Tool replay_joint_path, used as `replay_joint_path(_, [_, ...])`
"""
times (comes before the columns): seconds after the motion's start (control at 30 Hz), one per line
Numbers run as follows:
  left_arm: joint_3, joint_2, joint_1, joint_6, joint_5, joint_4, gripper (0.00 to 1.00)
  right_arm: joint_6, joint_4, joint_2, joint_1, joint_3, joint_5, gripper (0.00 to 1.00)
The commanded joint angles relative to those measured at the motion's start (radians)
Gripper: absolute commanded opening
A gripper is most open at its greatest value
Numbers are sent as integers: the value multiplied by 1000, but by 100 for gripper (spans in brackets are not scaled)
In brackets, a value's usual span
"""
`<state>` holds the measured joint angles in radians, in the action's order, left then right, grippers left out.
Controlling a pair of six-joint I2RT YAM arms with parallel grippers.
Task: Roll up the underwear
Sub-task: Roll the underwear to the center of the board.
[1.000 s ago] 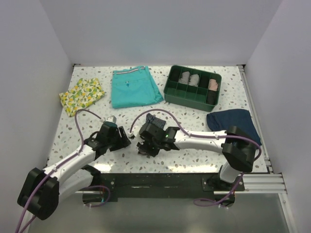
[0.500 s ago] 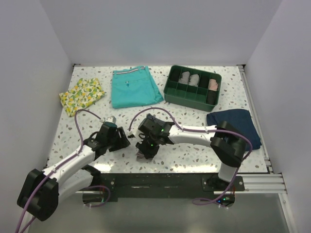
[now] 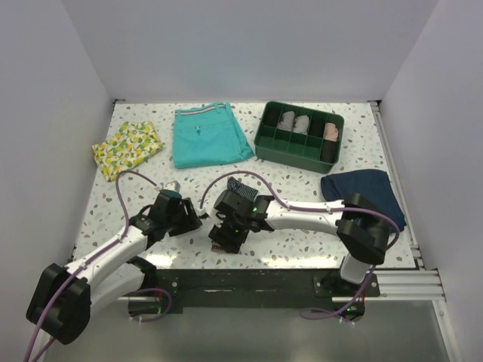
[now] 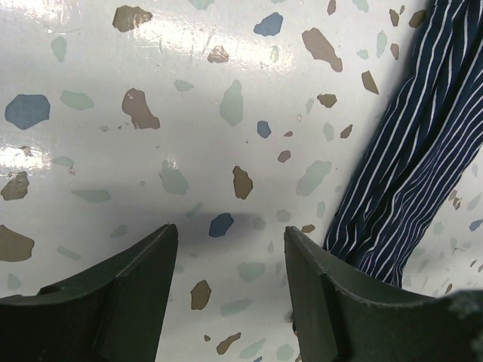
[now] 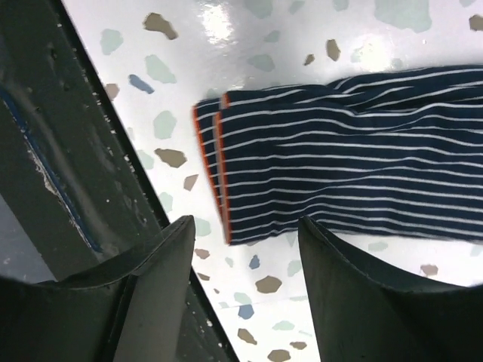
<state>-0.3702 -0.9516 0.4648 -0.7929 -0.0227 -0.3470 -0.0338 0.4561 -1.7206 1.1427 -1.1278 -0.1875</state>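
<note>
While you read across from the left edge of the surface [image 3: 287, 245], you first meet a lemon-print cloth [image 3: 128, 149] lying near the far left corner. Nearer to you, your left end effector [image 3: 200, 219] sits low over bare speckled surface. Its wrist view shows the two fingers [image 4: 121, 302] apart with nothing between them, and the striped cloth lies just to their right. Teal shorts [image 3: 210, 136] are spread flat towards the far edge.

Next comes your right end effector [image 3: 225, 240], close to the near edge and about midway along it. Its fingers [image 5: 355, 294] are spread and clamp nothing. The underwear [image 5: 339, 151] lies flat on the surface below them, folded into a long narrow strip, with its reddish edge towards the near edge. From above, the far end of that strip [image 3: 238, 183] shows beyond the right wrist, and a bit of the near end shows by the fingers, and the middle is hidden under the arm.

Further right, a green compartment tray [image 3: 266, 143] holding rolled items sits by the far edge. A plain navy garment [image 3: 362, 188] lies near the right edge.
</note>
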Motion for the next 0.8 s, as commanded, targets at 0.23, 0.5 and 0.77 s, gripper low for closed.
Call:
replay_joint_path(0.23, [-75, -156, -6, 116, 234, 112, 58, -32, -69, 154, 169, 88, 425, 67])
replay_joint_path(0.5, [-9, -164, -3, 123, 390, 201, 63, -109, -57, 179, 169, 102, 470, 74])
replay_joint_path(0.77, [140, -115, -3, 40, 501, 391, 65, -86, -25, 174, 169, 83, 459, 75])
